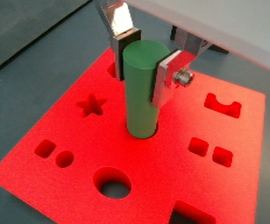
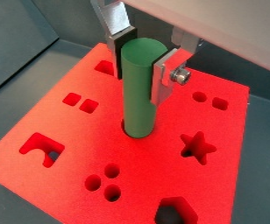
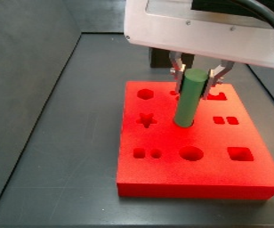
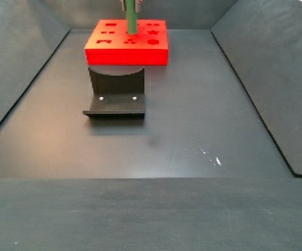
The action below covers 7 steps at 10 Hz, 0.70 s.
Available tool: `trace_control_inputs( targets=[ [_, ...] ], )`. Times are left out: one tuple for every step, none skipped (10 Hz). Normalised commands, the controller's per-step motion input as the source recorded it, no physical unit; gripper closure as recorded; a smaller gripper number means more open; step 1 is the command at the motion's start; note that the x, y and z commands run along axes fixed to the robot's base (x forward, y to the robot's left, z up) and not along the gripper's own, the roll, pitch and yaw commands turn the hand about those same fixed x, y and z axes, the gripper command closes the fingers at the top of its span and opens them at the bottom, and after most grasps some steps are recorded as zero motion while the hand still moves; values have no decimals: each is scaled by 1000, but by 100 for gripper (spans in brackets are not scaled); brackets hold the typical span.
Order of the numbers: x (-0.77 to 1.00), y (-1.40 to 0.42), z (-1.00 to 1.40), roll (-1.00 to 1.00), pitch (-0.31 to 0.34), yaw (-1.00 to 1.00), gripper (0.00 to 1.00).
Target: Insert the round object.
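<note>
The green peg point(image 1: 141, 109) stands upright with its lower end in a hole near the middle of the red board point(image 1: 50, 140). It shows the same way in the other wrist view point(image 2: 138, 109) and in a side view point(image 3: 187, 102). My gripper point(image 1: 141, 87) is above the board, and its silver fingers point(image 1: 170, 74) press the peg's upper part from both sides. The gripper also shows in a wrist view point(image 2: 138, 87) and in both side views point(image 3: 193, 76) point(image 4: 131, 10). The peg's bottom end is hidden in the hole.
The red board point(image 3: 199, 174) has other cut-outs: a star point(image 1: 92, 106), an open round hole point(image 1: 114, 184), small squares point(image 1: 210, 150) and a notched slot point(image 1: 224, 105). The dark fixture point(image 4: 115, 98) stands near the board point(image 4: 127, 56) on the grey walled floor.
</note>
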Motion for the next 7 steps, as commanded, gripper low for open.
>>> trace_control_inputs(
  targets=[
    [6,0,-606,0,69,0,100],
    [149,0,-791,0,133,0,100],
    [183,0,-797,-3,131,0,100],
    [180,0,-811,0,133,0,100],
    [134,0,-826,0,130,0,100],
    [137,0,-846,-3,127,0,100],
    [97,0,-783,-10,123,0,100]
  ],
)
